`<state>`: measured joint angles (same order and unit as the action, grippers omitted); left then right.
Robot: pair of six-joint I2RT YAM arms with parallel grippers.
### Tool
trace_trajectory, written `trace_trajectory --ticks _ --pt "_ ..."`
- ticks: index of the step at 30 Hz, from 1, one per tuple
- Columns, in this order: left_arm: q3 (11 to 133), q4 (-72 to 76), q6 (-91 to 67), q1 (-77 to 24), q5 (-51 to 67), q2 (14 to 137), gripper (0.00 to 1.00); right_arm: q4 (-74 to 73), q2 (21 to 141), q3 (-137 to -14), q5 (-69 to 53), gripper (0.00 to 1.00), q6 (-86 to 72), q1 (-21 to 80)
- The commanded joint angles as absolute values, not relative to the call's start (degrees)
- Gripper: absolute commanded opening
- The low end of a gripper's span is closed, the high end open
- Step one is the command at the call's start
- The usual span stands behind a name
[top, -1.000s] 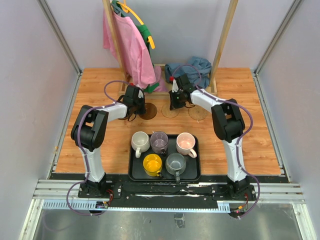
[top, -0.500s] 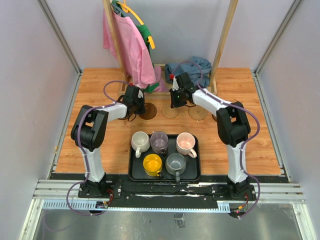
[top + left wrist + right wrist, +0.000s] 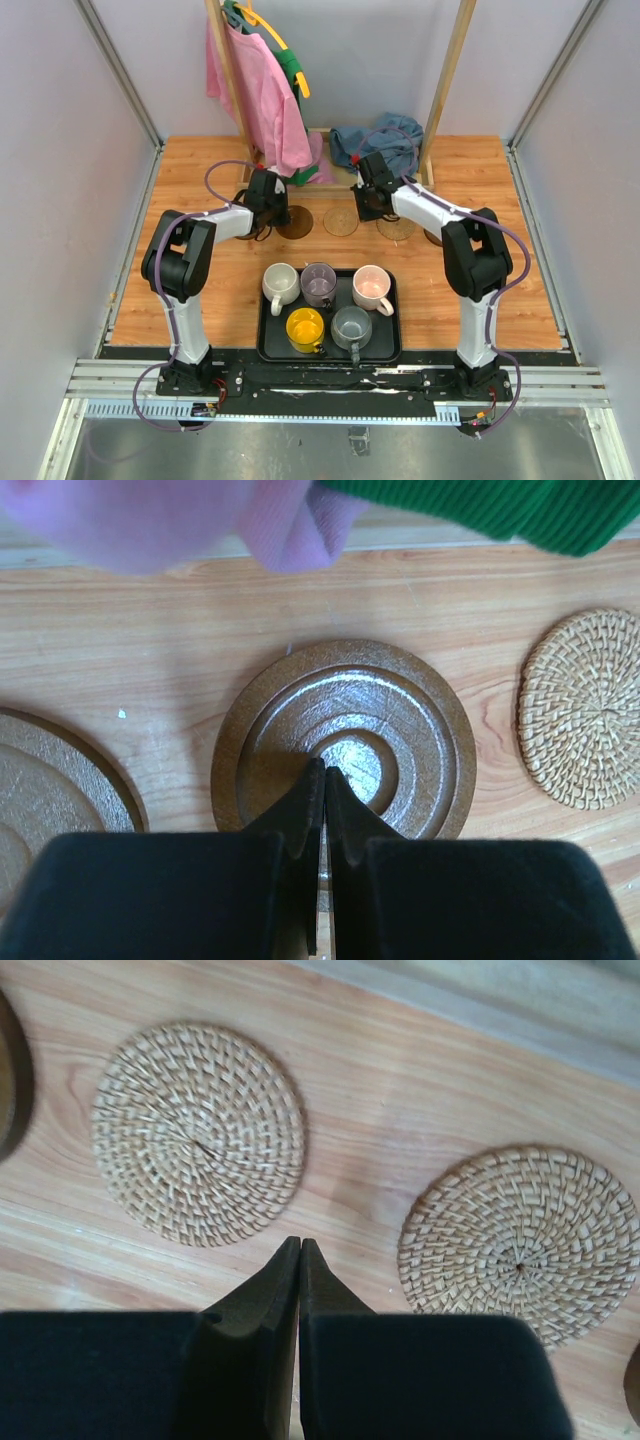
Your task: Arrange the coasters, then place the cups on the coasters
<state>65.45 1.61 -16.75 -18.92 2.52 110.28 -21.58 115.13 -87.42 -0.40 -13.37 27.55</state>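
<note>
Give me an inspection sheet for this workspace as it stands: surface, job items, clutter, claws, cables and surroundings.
Surface: wooden table, no spills seen.
Job's things: five cups all in the black tray, none on a coaster; brown coasters and two woven coasters lie flat in a row beyond it.
Clutter: pink garment and green garment hang on a wooden rack; blue cloth heaped at the back.
Grippers: left claw shut, tips over a brown coaster's centre; right claw shut, over bare wood between the woven coasters; neither holds anything.
Cables: purple cables loop along both arms, clear of the cups.
Surroundings: plain walls on three sides; metal rail at the near edge.
</note>
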Motion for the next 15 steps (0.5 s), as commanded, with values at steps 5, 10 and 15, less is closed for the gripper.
trace_trajectory --ticks 5,10,15 --pt "64.0 12.5 -17.5 -18.6 7.7 106.2 0.06 -22.1 114.0 -83.7 4.5 0.02 -14.2 23.2" --pt "62.9 16.7 -17.8 -18.6 10.7 102.9 0.07 -21.2 112.6 -82.1 7.7 0.02 -14.4 21.5" --pt "61.1 15.5 -17.5 -18.7 10.4 100.4 0.08 -21.7 112.1 -81.8 8.3 0.02 -15.2 19.0"
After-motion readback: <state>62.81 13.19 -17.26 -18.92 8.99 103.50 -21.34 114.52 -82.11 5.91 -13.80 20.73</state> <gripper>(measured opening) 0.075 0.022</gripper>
